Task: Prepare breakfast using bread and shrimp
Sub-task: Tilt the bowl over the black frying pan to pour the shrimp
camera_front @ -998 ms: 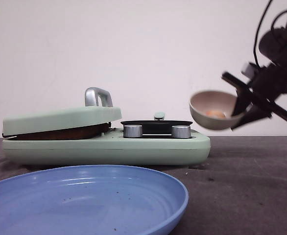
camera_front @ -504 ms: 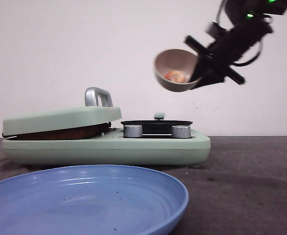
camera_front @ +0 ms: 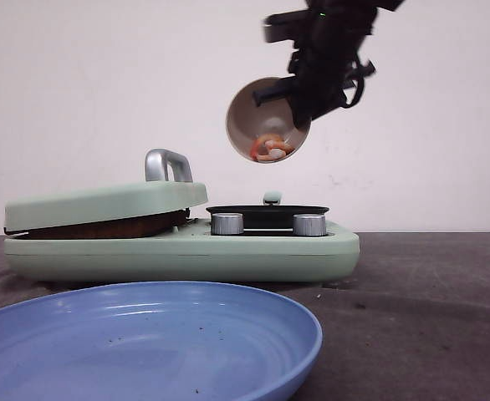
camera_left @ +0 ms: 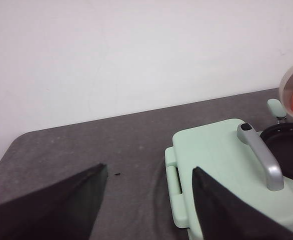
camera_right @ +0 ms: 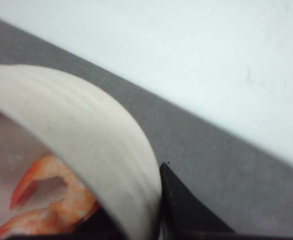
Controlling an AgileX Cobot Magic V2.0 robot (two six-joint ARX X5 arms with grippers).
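My right gripper (camera_front: 299,96) is shut on the rim of a beige bowl (camera_front: 253,109), held high and tipped steeply on its side. Orange shrimp (camera_front: 268,149) lie at the bowl's lowest edge, right above the black pan (camera_front: 267,213) of the mint-green breakfast maker (camera_front: 178,251). In the right wrist view the bowl's rim (camera_right: 86,120) sits between the fingers, with the shrimp (camera_right: 51,200) inside it. My left gripper (camera_left: 149,167) hangs open over the dark table, beside the maker's closed lid (camera_left: 216,155). The bread is hidden.
A large blue plate (camera_front: 145,342) lies at the front of the table. The maker's lid (camera_front: 103,200) carries a metal handle (camera_front: 165,163), and two silver knobs (camera_front: 227,224) sit on its front. A white wall stands behind.
My right arm carried the bowl from low on the right up and left to above the pan. The bowl tipped from nearly level to steeply on its side, and the shrimp slid to its lower edge.
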